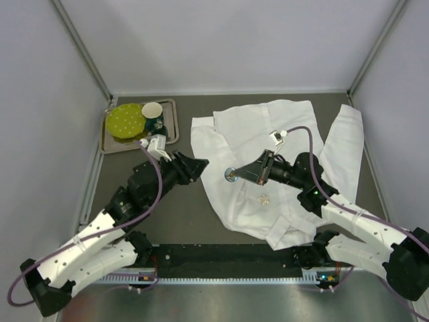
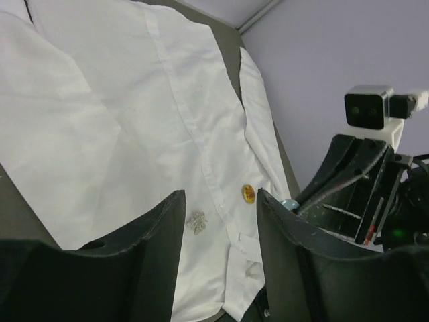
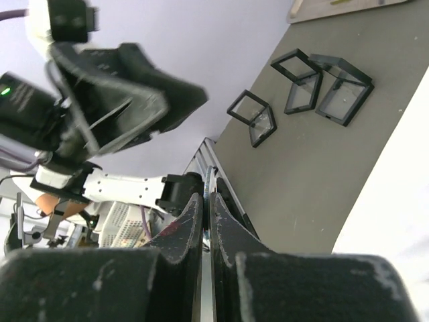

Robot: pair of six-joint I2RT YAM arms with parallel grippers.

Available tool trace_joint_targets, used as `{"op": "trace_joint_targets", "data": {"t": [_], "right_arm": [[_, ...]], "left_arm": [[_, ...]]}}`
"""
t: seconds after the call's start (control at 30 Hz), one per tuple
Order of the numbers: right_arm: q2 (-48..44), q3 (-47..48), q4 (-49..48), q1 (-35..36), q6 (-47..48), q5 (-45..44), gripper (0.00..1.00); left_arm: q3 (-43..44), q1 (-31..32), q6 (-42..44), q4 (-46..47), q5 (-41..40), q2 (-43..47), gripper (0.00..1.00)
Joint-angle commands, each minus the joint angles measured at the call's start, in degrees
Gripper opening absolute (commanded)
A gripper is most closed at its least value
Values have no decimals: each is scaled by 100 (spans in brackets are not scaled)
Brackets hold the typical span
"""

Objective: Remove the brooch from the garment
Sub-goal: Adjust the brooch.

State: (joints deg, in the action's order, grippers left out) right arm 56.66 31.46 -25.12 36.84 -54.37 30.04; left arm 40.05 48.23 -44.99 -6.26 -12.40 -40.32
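The garment (image 1: pixel 258 127), a white creased shirt, lies spread over the right half of the table (image 1: pixel 194 215). A small silvery brooch (image 1: pixel 264 199) (image 2: pixel 196 222) sits on its cloth. In the left wrist view a round yellow badge (image 2: pixel 248 193) shows to the right of the button strip. My right gripper (image 1: pixel 232 176) (image 3: pixel 206 196) hovers over the shirt's left edge, shut on a thin round blue-rimmed badge (image 1: pixel 231 176), seen edge-on between its jaws. My left gripper (image 1: pixel 203 163) (image 2: pixel 220 196) stands open just left of it, with nothing between its fingers.
A tray (image 1: pixel 107 142) at the back left holds a yellow-green plate (image 1: pixel 126 121), a white cup (image 1: pixel 152 109) and a dark green object. Grey walls close in the left, right and back sides. The arm bases stand along the near edge.
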Motion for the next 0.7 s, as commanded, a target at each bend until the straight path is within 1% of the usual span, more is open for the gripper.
{"op": "trace_joint_targets", "data": {"t": [0.0,0.03,0.07,0.1,0.13,0.2,0.23,0.3,0.33,0.4,0.43,0.47,0.5,0.53,0.57,0.63,0.67], "right_arm": [[-252,-53,-230,-63,163,28,0],[-252,-70,-230,-80,137,37,0],[-252,-79,-282,-115,94,37,0],[-226,-88,-326,-133,41,63,0],[-174,-114,-422,-151,-73,98,0],[-121,-132,-607,-151,-161,125,0],[-103,-140,-660,-151,-240,116,0],[2,-132,-783,-151,-320,90,0],[55,-106,-844,-151,-407,90,0],[257,-70,-1107,-151,-495,177,0],[327,-44,-1204,-151,-618,186,0],[476,-44,-1284,-151,-680,204,0],[538,-35,-1354,-159,-706,212,0],[591,-18,-1442,-160,-776,230,0],[661,-17,-1538,-142,-829,239,0],[758,-35,-1819,-142,-969,300,0],[758,-26,-1794,-151,-970,309,0]], "left_arm": [[-584,-997,-940,1666,2046,-125,51],[-734,-1086,-1185,1994,2528,-161,50],[-892,-1209,-1318,2441,2715,-178,50],[-1216,-1263,-1458,3246,2926,-222,50],[-1376,-1307,-1790,3707,3198,-257,50],[-1718,-1403,-2056,4306,3393,-362,50],[-1790,-1404,-2162,4796,3455,-476,49],[-1921,-1412,-2233,5151,3639,-582,49],[-1914,-1404,-2251,5240,3718,-696,48],[-1835,-1404,-2198,5039,3859,-802,45],[-1860,-1412,-2215,5134,3894,-863,45],[-1922,-1404,-2268,5466,3982,-890,45],[-1905,-1404,-2277,5512,4035,-934,45],[-1835,-1404,-2225,5400,4096,-969,44],[-1704,-1404,-2155,5059,4158,-987,43],[-1667,-1404,-2031,4916,4159,-970,42],[-1693,-1404,-2014,4889,4106,-935,41]]}}
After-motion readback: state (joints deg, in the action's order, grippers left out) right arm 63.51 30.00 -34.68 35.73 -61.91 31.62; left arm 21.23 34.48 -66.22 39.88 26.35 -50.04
